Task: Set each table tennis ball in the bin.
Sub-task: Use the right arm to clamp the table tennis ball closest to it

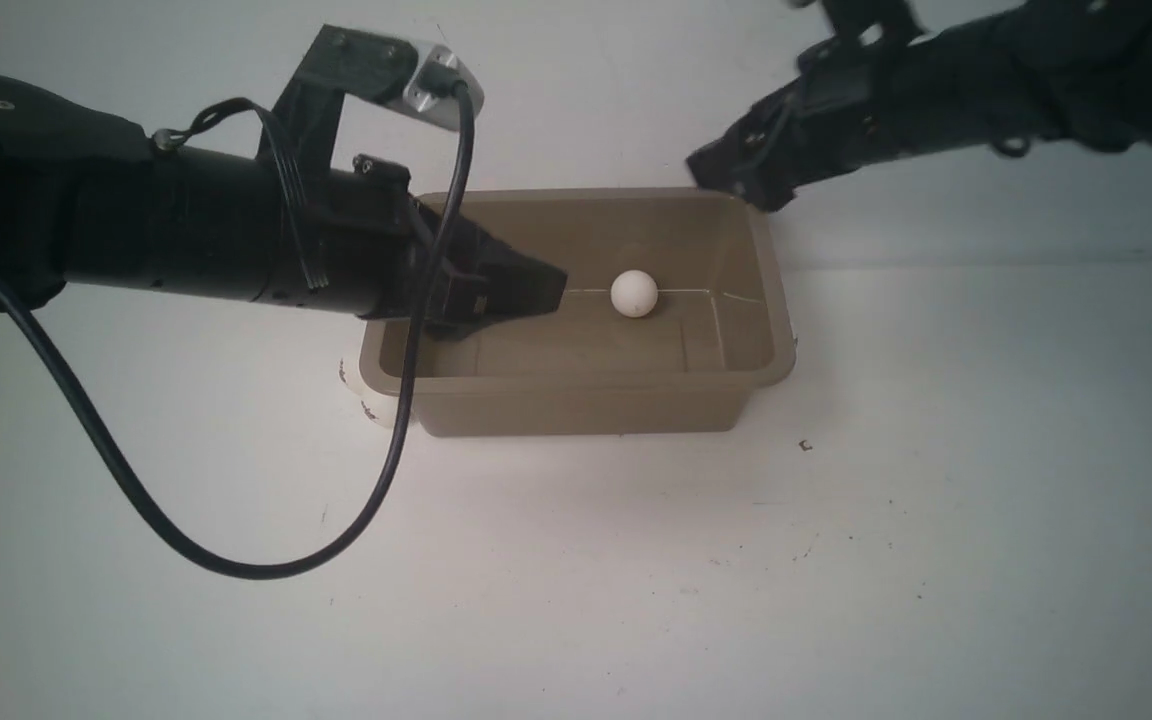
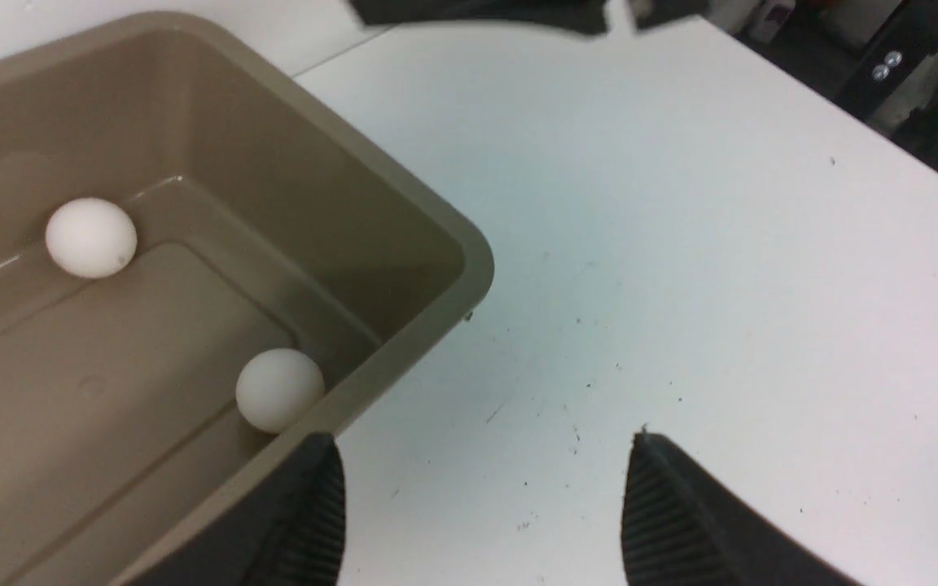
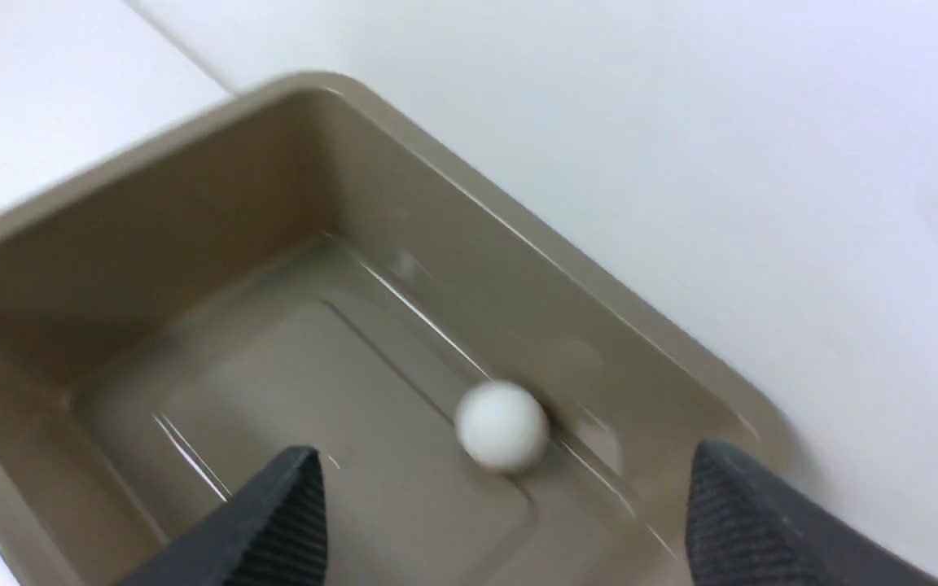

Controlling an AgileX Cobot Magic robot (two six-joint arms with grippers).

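bin [image 1: 586, 405] lies long axis left-to-right, open side up; left gripper [image 2: 481, 456] jaws apart, empty; right gripper [image 3: 506, 456] jaws apart, empty

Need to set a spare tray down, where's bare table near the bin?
Bare table right of the bin, and in front of it right of the cable. Crowded: left gripper over the bin's left end, right gripper above its far-right corner.

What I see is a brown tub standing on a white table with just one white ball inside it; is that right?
Not quite: the tub holds at least two, not one. The left wrist view shows one ball out on the floor and a second ball tucked against the wall near a corner. The rest holds: the brown tub stands on the white table.
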